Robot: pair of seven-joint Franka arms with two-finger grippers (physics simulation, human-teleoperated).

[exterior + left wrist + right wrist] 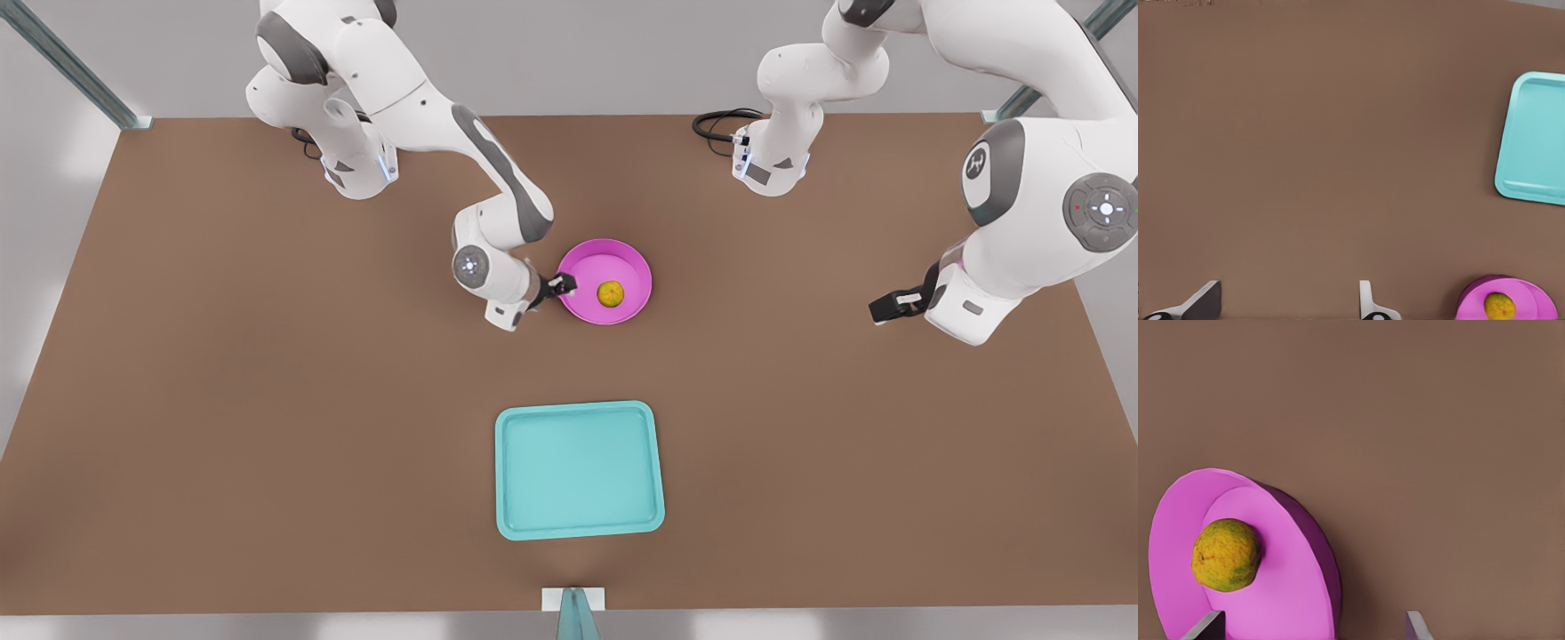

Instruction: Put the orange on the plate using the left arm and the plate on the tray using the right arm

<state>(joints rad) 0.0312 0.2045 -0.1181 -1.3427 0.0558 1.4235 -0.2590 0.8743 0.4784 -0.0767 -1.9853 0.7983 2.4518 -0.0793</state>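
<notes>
The orange (610,293) lies inside the pink plate (622,262), which rests on the table behind the teal tray (579,469). My right gripper (562,286) is at the plate's rim on the front view's left. In the right wrist view the right gripper (1313,631) is open, with one finger over the plate (1298,587) floor and the other outside the rim; the orange (1226,555) sits close by. My left gripper (885,307) hovers open and empty far off at the front view's right. The left wrist view has the left gripper (1285,308), the plate (1531,300), orange (1499,306) and tray (1535,137).
Both arm bases stand at the table's far edge, with a black cable (720,123) beside one. Bare brown tabletop (267,400) lies between plate and tray and on both sides of them.
</notes>
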